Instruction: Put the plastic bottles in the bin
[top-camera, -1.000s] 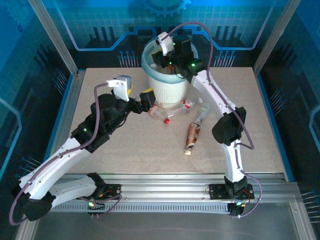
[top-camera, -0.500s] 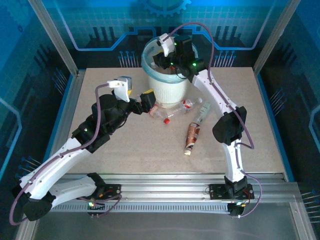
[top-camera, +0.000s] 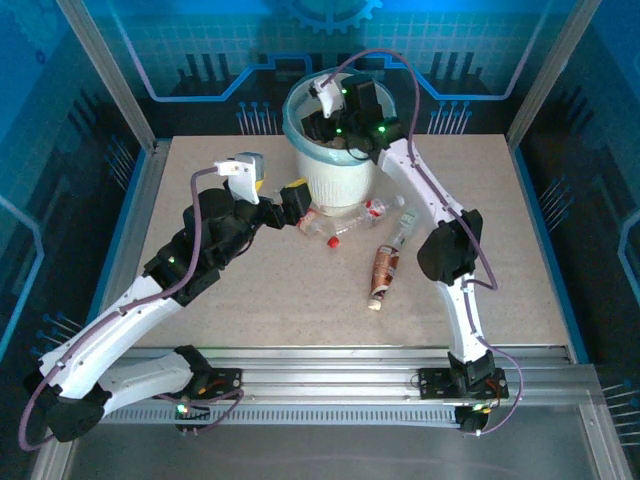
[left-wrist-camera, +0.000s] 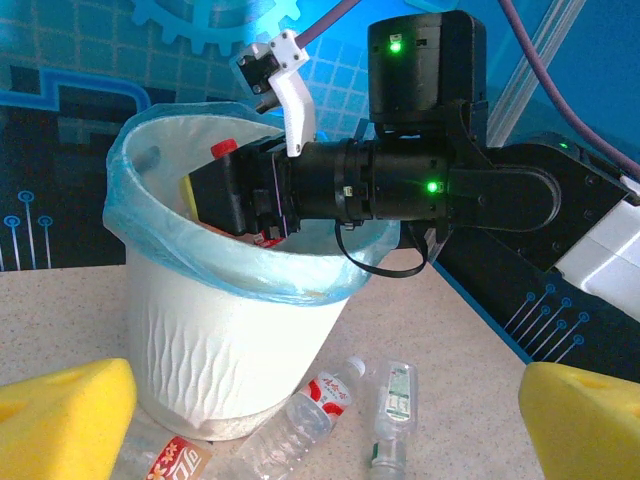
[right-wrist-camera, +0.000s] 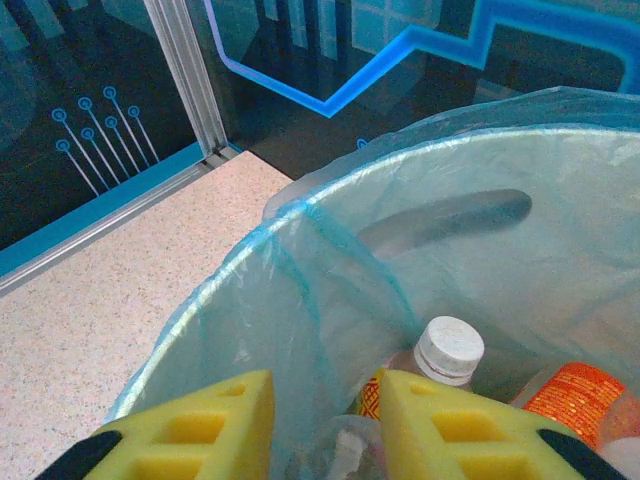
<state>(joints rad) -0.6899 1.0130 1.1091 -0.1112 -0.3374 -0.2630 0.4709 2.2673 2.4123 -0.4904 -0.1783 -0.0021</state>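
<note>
Centrally, ribbed white bin (top-camera: 335, 188), blue liner (left-wrist-camera: 150, 225), R fingers (right-wrist-camera: 200, 420) partly open inside, empty, L fingers (left-wrist-camera: 60, 410) spread.

A speckled beige table (top-camera: 500, 250) stands inside dark blue walls (top-camera: 200, 40) printed with bright circuit lines, framed by aluminium posts (top-camera: 105, 70); a grey metal rail (top-camera: 330, 385) runs along the table's near edge

Scanning for print, little legible. Red-white label on clear bottle (left-wrist-camera: 325, 395) beside bin (left-wrist-camera: 230, 340): marks too small to read. Greenish label on small bottle (left-wrist-camera: 398, 392) next to it: blurred. Red label w/ white script on cut-off bottle (left-wrist-camera: 172, 462), low in left wrist view: unreadable. Fine print on orange-labelled bottle (right-wrist-camera: 580, 395) in bin: illegible too. No brand or no. made out.
</note>
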